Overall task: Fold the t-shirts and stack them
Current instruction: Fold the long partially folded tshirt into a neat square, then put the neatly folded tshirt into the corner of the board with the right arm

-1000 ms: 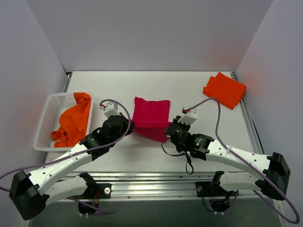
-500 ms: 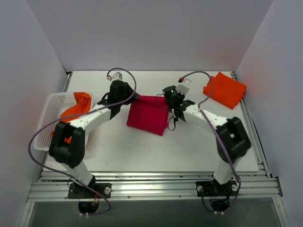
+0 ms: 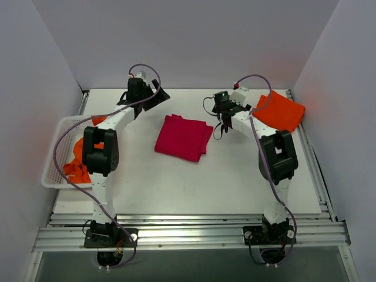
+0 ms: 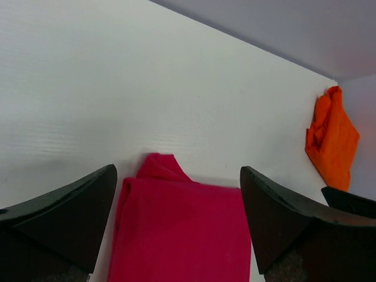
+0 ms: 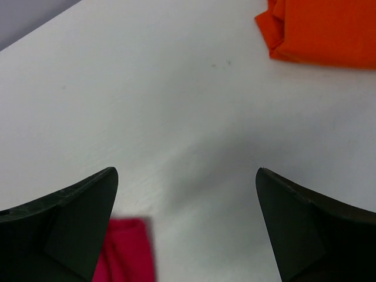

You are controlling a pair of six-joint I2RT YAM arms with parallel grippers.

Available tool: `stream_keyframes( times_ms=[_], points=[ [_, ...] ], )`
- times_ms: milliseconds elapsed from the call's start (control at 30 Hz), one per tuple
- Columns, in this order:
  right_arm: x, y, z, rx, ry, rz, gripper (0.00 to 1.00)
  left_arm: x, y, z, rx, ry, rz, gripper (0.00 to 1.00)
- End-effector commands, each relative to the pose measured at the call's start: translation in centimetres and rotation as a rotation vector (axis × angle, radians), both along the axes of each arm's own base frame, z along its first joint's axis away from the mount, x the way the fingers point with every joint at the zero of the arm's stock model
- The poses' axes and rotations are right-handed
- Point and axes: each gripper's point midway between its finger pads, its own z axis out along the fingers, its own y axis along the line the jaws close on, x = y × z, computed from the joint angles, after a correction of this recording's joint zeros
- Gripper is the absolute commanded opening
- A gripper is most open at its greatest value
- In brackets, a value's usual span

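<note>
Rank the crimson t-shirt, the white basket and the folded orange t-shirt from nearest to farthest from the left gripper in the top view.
1. crimson t-shirt, mid-table, close by the left gripper.
2. white mesh basket, at the table's left edge.
3. folded orange t-shirt, in the far right corner.

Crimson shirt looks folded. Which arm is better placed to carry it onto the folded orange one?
Right, likely. The right gripper hangs open between the crimson t-shirt and the folded orange t-shirt at the far right. The left gripper, also open, sits on the other side, toward the basket.
</note>
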Motion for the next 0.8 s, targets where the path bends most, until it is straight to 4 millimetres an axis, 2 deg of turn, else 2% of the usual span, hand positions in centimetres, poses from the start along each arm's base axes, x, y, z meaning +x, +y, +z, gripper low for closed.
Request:
stream_keyframes(
  times_ms=[0,33,67,100,133,167,200,267,300,333,433,633,767],
  points=[
    [-2.7,5.6,4.7,0.129,-0.131,0.155,1.00,-1.0,0.1,10.6,-0.056,-0.272,-0.046,0.94],
    [-3.8,6.2,4.3,0.139,-0.124,0.173,1.00,-1.4,0.2,10.6,-0.047,-0.265,-0.043,0.94],
    [-5.9,6.8,2.2,0.144,-0.082,0.198,1.00,-1.9,0.4,11.2,-0.044,-0.272,-0.041,0.94],
    [-6.4,7.1,3.4,0.186,-0.123,0.215,1.00,-2.4,0.6,10.1,-0.034,-0.248,-0.036,0.94],
    [-7.4,8.1,2.8,0.258,-0.113,0.255,1.00,-2.9,0.8,10.8,-0.033,-0.263,-0.034,0.94],
    [-8.1,8.1,2.3,0.295,-0.115,0.270,1.00,-3.2,0.9,10.5,-0.030,-0.261,-0.033,0.94],
    [-9.4,7.9,1.2,0.323,-0.119,0.283,1.00,-3.7,1.2,9.3,-0.023,-0.246,-0.025,0.94],
    [-10.4,8.9,0.7,0.386,-0.133,0.327,1.00,-4.4,1.5,9.5,-0.026,-0.259,-0.013,0.94],
    [-11.4,8.6,-0.9,0.391,-0.099,0.330,1.00,-4.6,1.4,9.7,-0.036,-0.276,-0.015,0.94],
    [-11.8,9.0,-1.6,0.409,-0.084,0.341,1.00,-5.0,1.5,8.7,-0.035,-0.257,-0.013,0.94],
    [-12.6,9.3,-3.6,0.431,-0.056,0.350,1.00,-5.3,1.5,7.6,-0.037,-0.240,-0.017,0.94],
    [-12.5,10.3,-7.3,0.460,-0.016,0.359,1.00,-5.7,1.6,6.6,-0.026,-0.237,-0.018,0.94],
    [-12.0,11.5,-8.5,0.476,0.000,0.374,1.00,-5.6,1.7,6.3,-0.009,-0.240,-0.023,0.94]
  ],
)
